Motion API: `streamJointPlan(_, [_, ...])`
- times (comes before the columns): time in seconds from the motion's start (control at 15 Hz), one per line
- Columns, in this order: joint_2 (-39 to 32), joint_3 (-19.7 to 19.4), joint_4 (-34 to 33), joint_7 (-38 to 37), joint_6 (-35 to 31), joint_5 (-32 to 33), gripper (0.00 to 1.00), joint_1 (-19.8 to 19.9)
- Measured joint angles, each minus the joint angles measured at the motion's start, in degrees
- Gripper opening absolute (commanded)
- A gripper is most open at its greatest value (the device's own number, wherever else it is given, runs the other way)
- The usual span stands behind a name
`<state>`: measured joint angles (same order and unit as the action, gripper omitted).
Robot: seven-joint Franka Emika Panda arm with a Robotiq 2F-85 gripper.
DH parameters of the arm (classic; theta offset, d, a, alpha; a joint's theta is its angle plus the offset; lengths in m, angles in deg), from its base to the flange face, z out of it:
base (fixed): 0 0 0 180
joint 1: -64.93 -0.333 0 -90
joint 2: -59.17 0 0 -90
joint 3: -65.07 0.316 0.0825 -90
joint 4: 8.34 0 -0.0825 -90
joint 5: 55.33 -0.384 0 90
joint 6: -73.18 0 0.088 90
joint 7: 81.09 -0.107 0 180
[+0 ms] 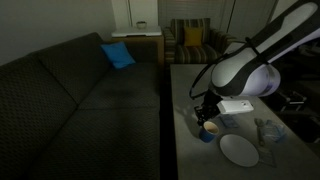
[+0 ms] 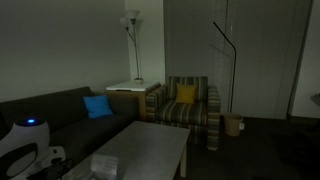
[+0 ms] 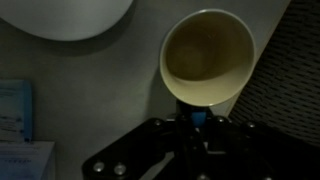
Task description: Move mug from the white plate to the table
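Setting down appears to be the step: fingers (image 3: 183, 122), narrow, pinch the near rim of the mug (image 3: 208, 58), at frame centre-right, clear of the white plate (image 3: 70, 15) at upper left. Whether it touches the grey surface (image 3: 110, 90) is unclear; next, lower gently, then release.

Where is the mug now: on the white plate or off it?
Off. In the wrist view the mug is beside the white plate, a strip of grey table between them.
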<state>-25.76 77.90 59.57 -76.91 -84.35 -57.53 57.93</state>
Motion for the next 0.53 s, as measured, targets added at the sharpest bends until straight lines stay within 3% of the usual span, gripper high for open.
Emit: streamJointPlan(0.53, [-0.33, -2.31, 2.99, -0.34, 0.50, 0.00, 0.03, 0.17])
